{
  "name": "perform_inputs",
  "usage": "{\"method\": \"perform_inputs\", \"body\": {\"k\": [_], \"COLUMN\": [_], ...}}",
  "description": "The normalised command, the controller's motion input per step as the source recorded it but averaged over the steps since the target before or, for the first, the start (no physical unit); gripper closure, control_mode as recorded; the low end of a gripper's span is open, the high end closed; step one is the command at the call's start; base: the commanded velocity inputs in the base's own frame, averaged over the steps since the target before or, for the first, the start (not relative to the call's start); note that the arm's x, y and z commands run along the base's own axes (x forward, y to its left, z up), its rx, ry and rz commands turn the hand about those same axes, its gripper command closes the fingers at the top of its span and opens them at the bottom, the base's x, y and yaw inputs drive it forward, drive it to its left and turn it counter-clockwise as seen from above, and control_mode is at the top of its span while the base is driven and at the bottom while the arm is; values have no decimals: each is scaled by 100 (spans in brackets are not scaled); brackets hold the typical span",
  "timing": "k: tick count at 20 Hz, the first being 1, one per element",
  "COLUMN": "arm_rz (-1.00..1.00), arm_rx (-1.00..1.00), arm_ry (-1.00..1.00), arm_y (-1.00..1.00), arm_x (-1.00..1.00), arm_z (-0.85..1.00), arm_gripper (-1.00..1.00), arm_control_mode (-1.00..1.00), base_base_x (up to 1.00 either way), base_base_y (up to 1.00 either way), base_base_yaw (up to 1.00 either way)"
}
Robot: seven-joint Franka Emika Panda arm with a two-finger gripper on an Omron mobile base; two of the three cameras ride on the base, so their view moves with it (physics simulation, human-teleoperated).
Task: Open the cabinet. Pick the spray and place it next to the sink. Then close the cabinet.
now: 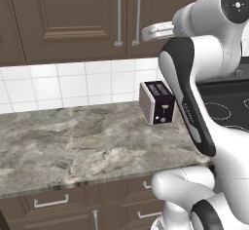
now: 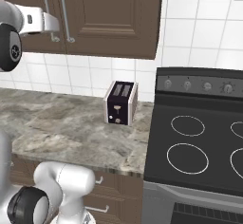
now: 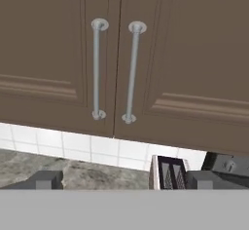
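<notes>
The cabinet (image 1: pixel 63 19) is a dark brown wall unit above the counter, with both doors shut. Its two long silver handles (image 3: pixel 96 70) (image 3: pixel 132 73) hang side by side at the middle seam, the pair showing again as handles (image 1: pixel 118 17) in the left base view and as handles (image 2: pixel 66 14) in the right base view. My gripper (image 3: pixel 125 180) is open, its dark fingertips (image 3: pixel 46 179) spread wide, and it faces the doors from a short distance without touching them. The white hand (image 1: pixel 158 30) reaches toward the handles. The spray and the sink are out of view.
A black-and-silver toaster (image 1: pixel 156 102) stands on the marble counter (image 1: pixel 73 141) below the cabinet, close to the arm. A black stovetop (image 2: pixel 199 142) with ring burners lies to the right. Drawers (image 1: pixel 51 202) with horizontal handles sit under the counter.
</notes>
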Motion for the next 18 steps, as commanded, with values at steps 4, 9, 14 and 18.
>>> {"method": "perform_inputs", "body": {"k": [4,9,14,18], "arm_rz": [0,-4,-12,-13], "arm_rx": [0,0,0,0], "arm_ry": [0,0,8,12], "arm_y": [0,0,0,0], "arm_x": [2,36,53,49], "arm_z": [-32,-7,0,0], "arm_gripper": [-100,-100,-100,-100], "arm_control_mode": [-100,-100,-100,-100], "base_base_x": [0,0,0,0], "base_base_y": [0,0,0,0], "base_base_yaw": [0,0,0,0]}}
